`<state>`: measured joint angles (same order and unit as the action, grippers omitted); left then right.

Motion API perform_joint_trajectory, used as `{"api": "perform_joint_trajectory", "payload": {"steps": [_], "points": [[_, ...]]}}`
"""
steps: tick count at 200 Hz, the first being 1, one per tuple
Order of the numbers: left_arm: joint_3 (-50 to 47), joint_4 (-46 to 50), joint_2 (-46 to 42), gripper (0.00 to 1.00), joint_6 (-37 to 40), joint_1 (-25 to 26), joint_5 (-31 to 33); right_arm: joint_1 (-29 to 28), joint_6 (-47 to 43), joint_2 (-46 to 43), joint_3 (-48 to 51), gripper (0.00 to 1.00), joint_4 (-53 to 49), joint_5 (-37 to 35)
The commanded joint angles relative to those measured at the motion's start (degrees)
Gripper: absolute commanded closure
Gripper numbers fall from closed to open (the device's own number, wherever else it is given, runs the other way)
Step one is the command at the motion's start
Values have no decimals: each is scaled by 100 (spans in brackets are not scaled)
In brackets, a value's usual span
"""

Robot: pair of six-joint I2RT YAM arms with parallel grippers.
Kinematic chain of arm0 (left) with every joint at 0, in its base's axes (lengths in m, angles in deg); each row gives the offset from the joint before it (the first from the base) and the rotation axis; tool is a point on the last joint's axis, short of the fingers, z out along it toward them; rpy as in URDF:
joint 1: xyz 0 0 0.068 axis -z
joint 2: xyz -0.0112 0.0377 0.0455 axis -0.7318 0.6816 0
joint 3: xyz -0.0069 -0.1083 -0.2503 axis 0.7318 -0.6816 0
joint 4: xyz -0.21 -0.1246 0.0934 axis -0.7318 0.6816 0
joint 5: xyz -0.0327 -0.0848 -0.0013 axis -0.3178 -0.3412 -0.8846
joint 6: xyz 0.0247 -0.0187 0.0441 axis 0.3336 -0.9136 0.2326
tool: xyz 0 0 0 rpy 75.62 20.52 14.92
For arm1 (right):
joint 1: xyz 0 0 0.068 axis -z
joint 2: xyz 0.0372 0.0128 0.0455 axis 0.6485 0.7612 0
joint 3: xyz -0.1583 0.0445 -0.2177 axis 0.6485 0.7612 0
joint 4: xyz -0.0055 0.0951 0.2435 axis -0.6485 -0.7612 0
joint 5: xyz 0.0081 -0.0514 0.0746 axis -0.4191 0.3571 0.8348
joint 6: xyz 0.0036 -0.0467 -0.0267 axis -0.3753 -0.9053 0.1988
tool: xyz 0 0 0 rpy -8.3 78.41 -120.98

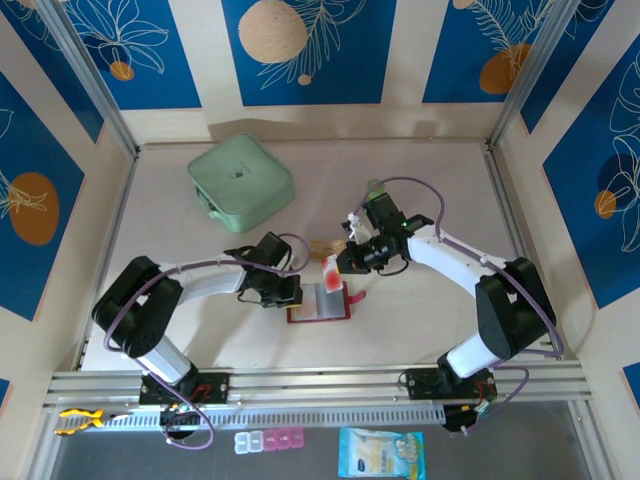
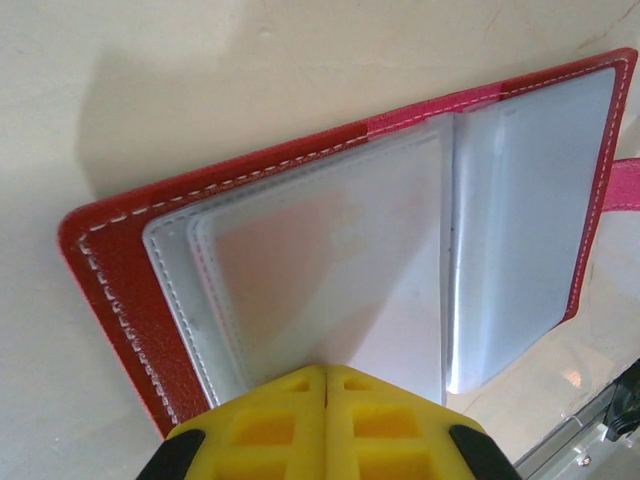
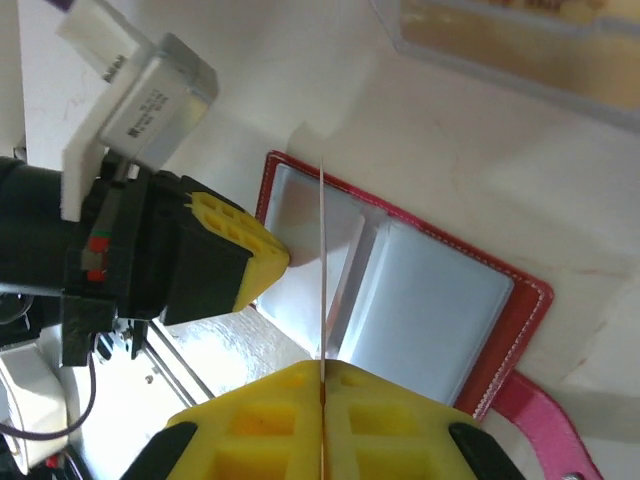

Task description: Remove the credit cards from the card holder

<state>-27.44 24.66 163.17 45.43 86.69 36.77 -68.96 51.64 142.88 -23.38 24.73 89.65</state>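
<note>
Two arms, one step: a card is being drawn out of the card holder point(image 1: 325, 305) while the other arm pins the holder to the table.
Left gripper point(image 1: 288, 292): its yellow fingertips are pressed together with nothing visible between them, bearing down on the 9 o'clock edge of the open holder.
Right gripper point(image 1: 338, 265): its fingers are clamped on a red card point(image 1: 330, 273), which its own wrist camera shows edge-on as a thin line rising from the fingertips.
Card holder position: it sits near the table's centre in the overhead view, between the two grippers, lying flat and open with its pale sleeves up.
Card holder axis: opened out, its long side runs 9 to 3 o'clock and its fold 12 to 6. The pink strap tab point(image 3: 545, 420) sticks out at about 3 o'clock.
Red card axis: its long side runs roughly 12 to 6 o'clock, leaning slightly, with the lower end over the holder's right half. Whether that end has cleared the sleeve cannot be told.
Clear tray point(image 3: 560, 78): it stands just beyond the holder at 12 o'clock, and a tan card point(image 3: 520, 30) shows inside it.
Mint-green case point(image 1: 240, 180): it lies well apart at 10 o'clock and takes no part in the step.
Next move, as judged: lift the card along its own long axis until it is free, with the left fingers pressing so the holder does not ride up. The tray looks the likely place to set it down.
</note>
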Motion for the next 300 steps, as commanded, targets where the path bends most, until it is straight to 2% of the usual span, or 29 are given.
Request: {"api": "perform_joint_trajectory", "payload": {"steps": [1,22,59,78,113,173,227,246,273,300], "points": [[54,15,-219,100,-102,-6,103,143,-1467,144,-550,92,-862,84],[12,18,-353,98,-126,-60,124,170,-2590,214,-903,92,-1084,-392],[-143,25,-656,97,-170,-161,180,153,-4470,365,-1409,100,-1117,-1074],[-205,126,-814,96,-157,-219,229,159,-5124,644,-1906,100,-1295,-1387],[-321,257,-1086,95,-131,-304,312,177,-6098,1486,-3087,100,-2003,-1471],[-453,555,-1542,96,-67,-476,463,130,-6685,2927,-5008,100,-3062,-1835],[-635,548,-1678,96,-98,-600,470,119,-7027,3573,-5617,100,-3439,-1920],[-671,536,-1708,96,-113,-622,465,107,-7042,3641,-5629,95,-3454,-1827],[-658,572,-1704,96,-74,-639,460,135,-6964,3645,-5603,78,-3280,-1914],[-632,592,-1675,96,-45,-659,457,180,-6687,3523,-5546,78,-2817,-2259]]}}
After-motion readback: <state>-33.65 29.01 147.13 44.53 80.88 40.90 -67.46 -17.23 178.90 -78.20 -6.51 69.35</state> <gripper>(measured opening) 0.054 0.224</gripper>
